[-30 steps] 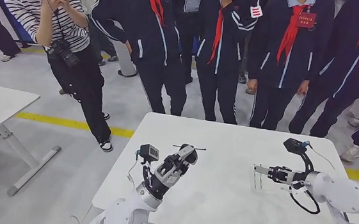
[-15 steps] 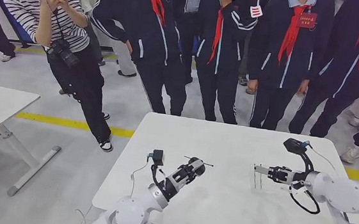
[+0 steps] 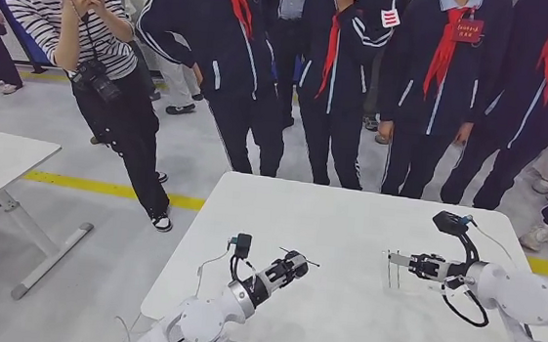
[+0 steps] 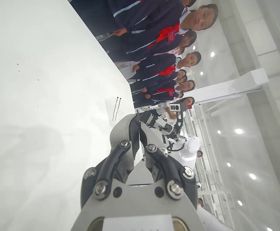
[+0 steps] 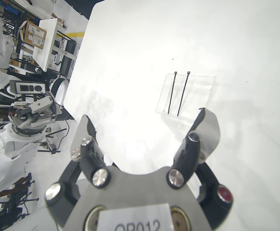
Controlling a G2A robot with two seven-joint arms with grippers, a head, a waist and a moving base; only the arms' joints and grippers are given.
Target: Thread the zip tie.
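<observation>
The left gripper [image 3: 294,262], well apart from the clear sheet [image 5: 201,89], pinches a zip tie [image 3: 285,251]. The right gripper [image 5: 145,116] hovers spread just beside that sheet, where two more zip ties [image 5: 183,93] lie.

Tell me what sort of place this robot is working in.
Probably a robotics lab or demo hall: a yellow line painted on the grey floor, a cardboard box by metal racks, and high ceiling downlights.

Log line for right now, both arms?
left gripper: shut on thin black zip tie | right gripper: open near clear plastic sheet | sheet: two black zip ties
</observation>
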